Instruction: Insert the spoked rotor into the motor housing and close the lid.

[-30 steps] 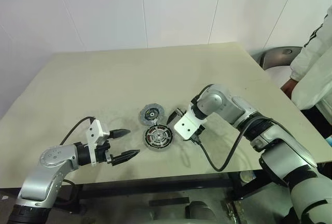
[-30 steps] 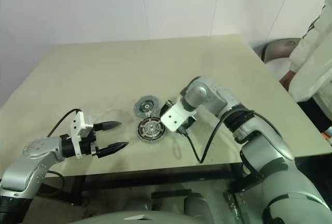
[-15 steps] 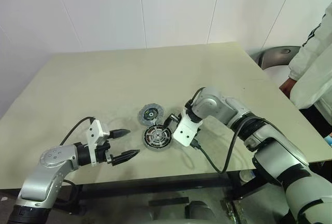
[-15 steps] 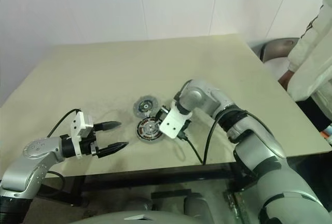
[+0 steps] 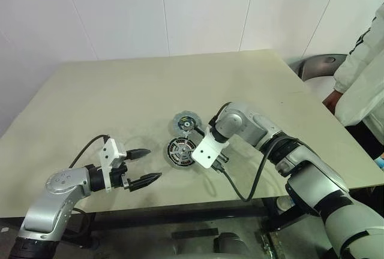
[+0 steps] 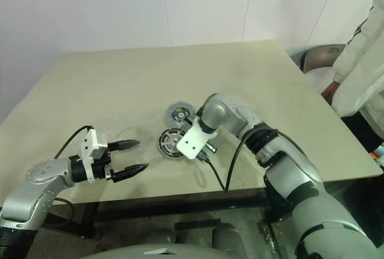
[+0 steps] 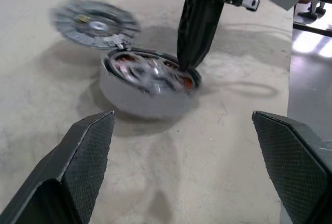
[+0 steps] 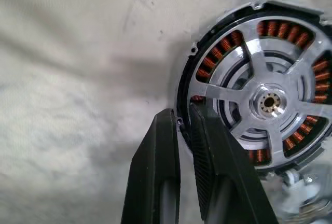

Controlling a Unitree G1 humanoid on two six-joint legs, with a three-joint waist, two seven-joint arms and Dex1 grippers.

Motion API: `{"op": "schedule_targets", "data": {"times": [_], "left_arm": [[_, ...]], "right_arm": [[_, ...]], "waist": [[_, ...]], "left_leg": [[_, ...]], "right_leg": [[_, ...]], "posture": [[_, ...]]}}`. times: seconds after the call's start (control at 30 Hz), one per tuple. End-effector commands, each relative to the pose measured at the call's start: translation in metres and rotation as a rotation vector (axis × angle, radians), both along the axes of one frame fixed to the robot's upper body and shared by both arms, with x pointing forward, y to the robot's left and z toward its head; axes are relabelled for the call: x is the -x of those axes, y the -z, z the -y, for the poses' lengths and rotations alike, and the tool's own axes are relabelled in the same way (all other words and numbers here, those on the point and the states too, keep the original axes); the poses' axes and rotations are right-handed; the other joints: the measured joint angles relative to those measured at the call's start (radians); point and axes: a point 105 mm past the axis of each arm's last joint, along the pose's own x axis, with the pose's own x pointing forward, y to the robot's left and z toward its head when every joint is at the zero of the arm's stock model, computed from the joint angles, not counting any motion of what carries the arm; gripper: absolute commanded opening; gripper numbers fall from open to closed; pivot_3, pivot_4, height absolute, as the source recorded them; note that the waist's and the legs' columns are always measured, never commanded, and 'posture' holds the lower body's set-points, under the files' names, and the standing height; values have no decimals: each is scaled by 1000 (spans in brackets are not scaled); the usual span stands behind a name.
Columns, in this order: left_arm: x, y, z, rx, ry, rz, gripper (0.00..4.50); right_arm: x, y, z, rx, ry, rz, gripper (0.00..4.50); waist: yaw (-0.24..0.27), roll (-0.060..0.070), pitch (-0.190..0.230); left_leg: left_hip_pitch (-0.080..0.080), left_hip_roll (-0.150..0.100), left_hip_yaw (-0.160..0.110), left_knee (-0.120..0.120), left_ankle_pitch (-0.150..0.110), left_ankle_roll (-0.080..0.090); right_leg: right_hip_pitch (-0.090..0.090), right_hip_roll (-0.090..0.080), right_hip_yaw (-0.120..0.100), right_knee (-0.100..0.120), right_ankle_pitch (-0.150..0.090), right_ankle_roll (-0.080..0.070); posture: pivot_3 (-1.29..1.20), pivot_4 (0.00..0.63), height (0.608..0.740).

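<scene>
The spoked rotor (image 8: 270,102) lies on the table, its silver spokes and black rim sitting over the copper windings of the motor housing (image 8: 228,42). My right gripper (image 8: 181,117) points steeply down and is shut on the rotor's black rim at its right side. The grey lid (image 5: 186,121) lies just beyond the rotor (image 5: 181,151); the left wrist view shows the lid (image 7: 93,22) blurred and touching the rotor's far edge. My left gripper (image 5: 155,163) hovers open to the left of the rotor, nothing between its fingers (image 7: 78,172).
A person in a white jacket (image 5: 363,79) stands at the table's right side beside a grey chair (image 5: 324,64). A black cable (image 5: 240,187) loops from my right wrist over the table's front edge (image 5: 198,208).
My right gripper has closed on the rotor's rim and shifted slightly left. The rotor slid a little away from me, and the lid moved farther away and to the right. The left arm stayed still.
</scene>
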Motion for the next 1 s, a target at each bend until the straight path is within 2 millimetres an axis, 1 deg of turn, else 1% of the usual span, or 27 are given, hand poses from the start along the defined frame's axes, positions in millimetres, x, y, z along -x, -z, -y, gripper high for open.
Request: {"op": "schedule_targets", "data": {"times": [0.03,0.1,0.17,0.23,0.33,0.4,0.5,0.6,0.7,0.77,0.93,1.0], "left_arm": [[-2,-7,0,-4,5,38,4500],[-2,-7,0,-4,6,38,4500],[-3,-6,0,-4,9,37,4500],[-3,-6,1,-4,10,37,4500],[-4,-6,0,-6,11,37,4500],[-5,-6,0,-8,11,38,4500],[-7,-6,-1,-10,11,39,4500],[-8,-6,-2,-12,11,41,4500],[-8,-7,0,-14,12,43,4500],[-8,-7,1,-16,13,45,4500],[-9,-7,1,-20,12,47,4500],[-9,-7,1,-21,10,49,4500]], "right_arm": [[3,-14,-7,-49,53,-8,73],[8,-16,-10,-70,137,-61,72],[10,-25,-13,-95,253,-76,71],[15,-32,-15,-99,383,-138,70],[27,-37,-13,-53,485,-242,70],[31,-39,-13,-45,560,-293,70],[33,-36,-11,-27,695,-379,70],[38,-33,-15,-30,769,-449,69],[40,-29,-25,-60,866,-543,68],[40,-26,-30,-65,902,-573,68],[34,-18,-33,-73,919,-558,67],[28,-15,-34,-90,928,-536,67]], "waist": [[0,0,0],[0,0,0],[2,0,0],[2,0,0],[3,0,0],[3,0,0],[3,0,0],[3,0,0],[1,0,0],[-1,0,0],[-1,0,0],[-2,0,0]], "left_leg": [[0,0,0,0,0,0],[-1,0,0,0,0,0],[-2,0,0,0,0,-1],[-4,0,0,0,0,-1],[-4,0,1,0,-1,-1],[-4,0,1,0,-1,-1],[-4,0,1,0,-1,-1],[-4,0,1,1,-1,-1],[-4,0,1,0,-1,-1],[-4,0,1,0,-1,-1],[-4,0,1,0,-1,-1],[-4,0,1,0,-1,-2]], "right_leg": [[0,0,0,0,0,0],[-1,0,0,0,0,0],[-2,0,0,0,0,0],[-5,0,0,0,0,0],[-6,0,0,1,0,0],[-6,0,0,1,0,0],[-6,0,0,1,0,0],[-6,0,0,1,0,0],[-6,-1,0,0,0,0],[-6,-1,0,0,0,0],[-6,-1,0,0,0,0],[-6,-1,0,0,0,0]], "posture": [[0,0,740],[0,0,740],[0,0,740],[0,0,740],[0,0,740],[0,0,740],[0,0,740],[0,0,740],[0,0,740],[0,0,740],[0,0,740],[0,0,740]]}}
